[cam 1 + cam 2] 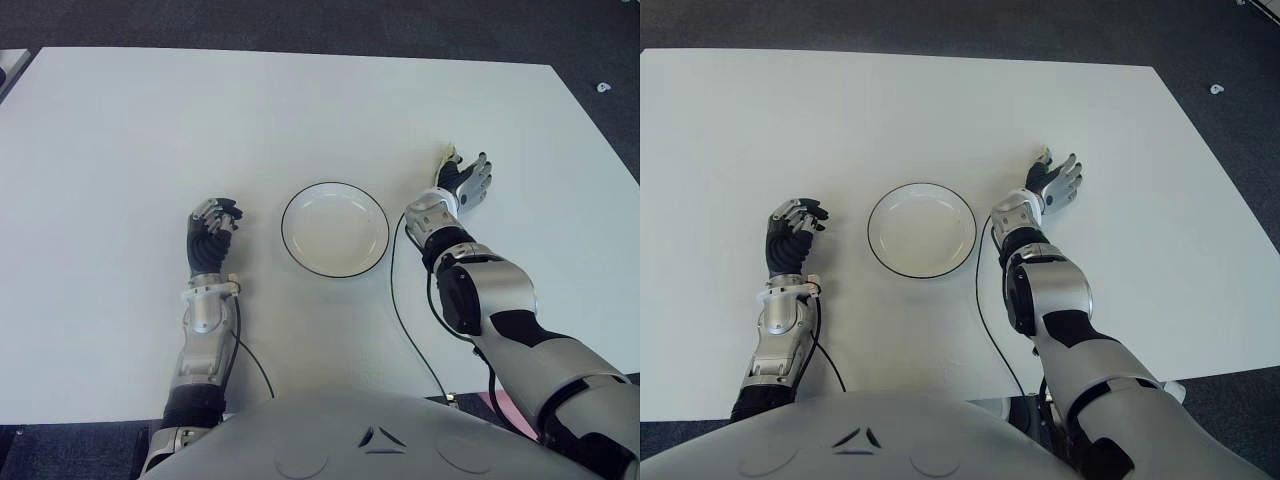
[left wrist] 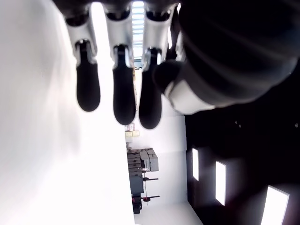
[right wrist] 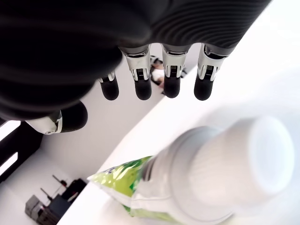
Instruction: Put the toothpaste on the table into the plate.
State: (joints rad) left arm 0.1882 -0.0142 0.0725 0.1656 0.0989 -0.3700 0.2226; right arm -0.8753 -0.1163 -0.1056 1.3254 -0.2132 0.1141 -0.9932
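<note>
The toothpaste is a green tube with a white cap, lying on the white table right of the plate. From the head only its tip peeks out past my right hand. That hand hovers over the tube with fingers spread, apart from it and holding nothing. The white plate with a dark rim sits empty at the table's middle, between both hands. My left hand shows left of the plate, fingers curled on nothing.
A thin black cable runs from my right wrist back over the table's near edge, just right of the plate. Another cable trails from my left forearm. Dark floor surrounds the table on the far and right sides.
</note>
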